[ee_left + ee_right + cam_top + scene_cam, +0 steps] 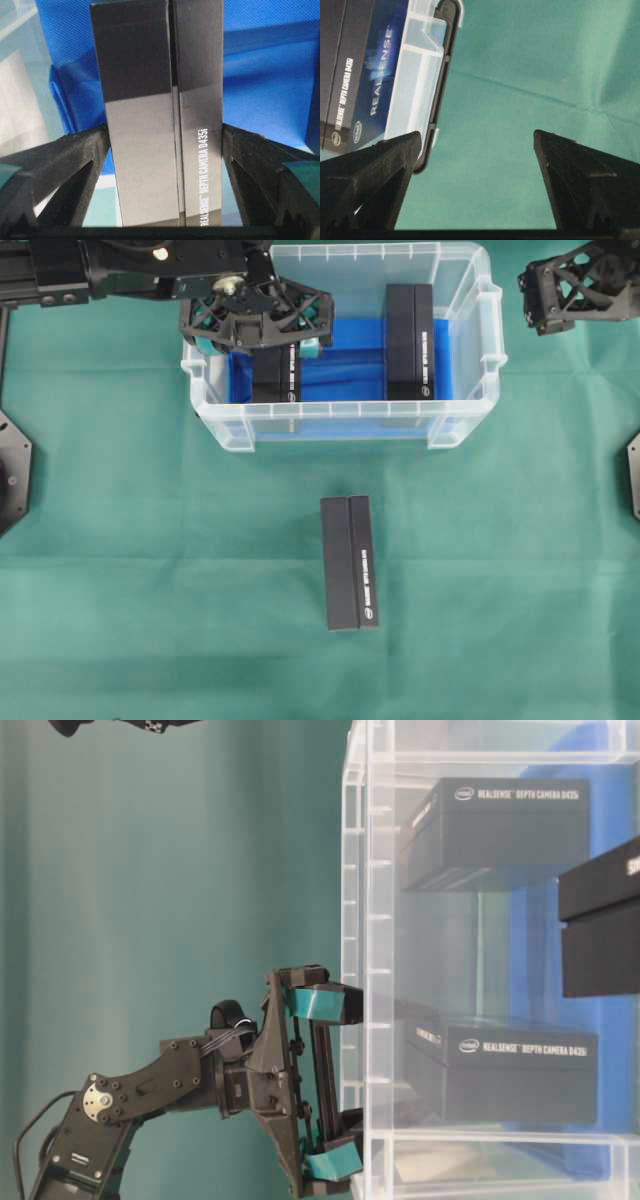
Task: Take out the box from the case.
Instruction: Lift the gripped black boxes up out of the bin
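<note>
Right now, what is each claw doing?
Left claw: open, fingers either side of a black rectangular cardboard box in the clear plastic case.
Right claw: open, empty.

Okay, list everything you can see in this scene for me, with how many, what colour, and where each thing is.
case: one, clear plastic with a blue lining on its floor, at the top middle of the table.
boxes in the case: two, black with white lettering; left box under the left hand, right box in the right half.
box on the table: one, black, lying on the cloth in front of the case.
tablecloth: one, green, covering the table.
left hand: one, black with teal pads, jaws open on either side of the left box, inside the case.
right hand: one, black, jaws open, empty, over the cloth to the right of the case.
</note>
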`<action>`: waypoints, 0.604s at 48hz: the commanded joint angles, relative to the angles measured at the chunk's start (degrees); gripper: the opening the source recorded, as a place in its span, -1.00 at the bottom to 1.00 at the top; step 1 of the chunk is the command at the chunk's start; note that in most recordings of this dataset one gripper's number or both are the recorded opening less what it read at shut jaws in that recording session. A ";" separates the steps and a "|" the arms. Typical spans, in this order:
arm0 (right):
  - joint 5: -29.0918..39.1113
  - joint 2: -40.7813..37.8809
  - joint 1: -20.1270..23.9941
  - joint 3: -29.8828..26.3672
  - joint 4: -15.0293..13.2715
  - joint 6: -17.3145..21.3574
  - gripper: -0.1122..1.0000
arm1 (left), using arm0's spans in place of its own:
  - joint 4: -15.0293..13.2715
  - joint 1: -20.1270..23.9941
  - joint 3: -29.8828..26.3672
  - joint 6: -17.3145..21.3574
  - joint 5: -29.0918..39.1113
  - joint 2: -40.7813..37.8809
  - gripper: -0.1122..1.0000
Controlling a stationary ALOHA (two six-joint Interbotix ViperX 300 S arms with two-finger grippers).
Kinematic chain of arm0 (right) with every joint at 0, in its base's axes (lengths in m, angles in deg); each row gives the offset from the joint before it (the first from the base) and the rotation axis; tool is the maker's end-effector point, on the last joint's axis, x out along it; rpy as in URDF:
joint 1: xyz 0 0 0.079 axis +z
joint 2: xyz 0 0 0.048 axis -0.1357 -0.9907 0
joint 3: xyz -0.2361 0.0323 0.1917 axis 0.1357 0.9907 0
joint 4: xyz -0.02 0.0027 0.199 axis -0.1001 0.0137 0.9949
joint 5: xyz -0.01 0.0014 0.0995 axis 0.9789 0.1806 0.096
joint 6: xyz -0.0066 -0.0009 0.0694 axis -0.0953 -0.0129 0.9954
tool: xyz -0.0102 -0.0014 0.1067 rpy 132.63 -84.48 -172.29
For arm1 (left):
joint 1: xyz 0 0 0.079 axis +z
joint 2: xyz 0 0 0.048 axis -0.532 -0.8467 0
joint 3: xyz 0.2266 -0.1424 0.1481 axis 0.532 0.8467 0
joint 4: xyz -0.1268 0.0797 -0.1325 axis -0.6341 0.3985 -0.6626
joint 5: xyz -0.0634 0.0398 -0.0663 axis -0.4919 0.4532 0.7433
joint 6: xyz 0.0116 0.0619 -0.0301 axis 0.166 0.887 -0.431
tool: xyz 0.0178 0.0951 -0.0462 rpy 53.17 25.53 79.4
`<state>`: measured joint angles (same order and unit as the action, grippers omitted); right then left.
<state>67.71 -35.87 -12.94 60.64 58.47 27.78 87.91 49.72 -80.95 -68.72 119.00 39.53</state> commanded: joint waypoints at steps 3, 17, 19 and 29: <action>-0.35 0.35 0.18 -0.44 -0.09 -0.09 0.85 | -0.18 0.09 -0.09 0.26 0.70 1.41 0.91; -0.35 0.53 0.26 -0.44 -0.09 -0.18 0.85 | -0.62 0.09 -1.05 0.53 3.34 2.11 0.30; -0.35 0.53 0.26 -0.44 -0.09 -0.18 0.85 | -0.70 0.09 -1.32 0.53 3.34 2.20 0.30; -0.35 0.70 0.26 -0.44 -0.18 -0.26 0.85 | -0.70 0.00 -2.37 0.53 3.25 2.29 0.30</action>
<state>67.62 -35.87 -12.85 60.73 58.47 27.69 87.30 49.81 -81.74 -68.28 122.08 39.53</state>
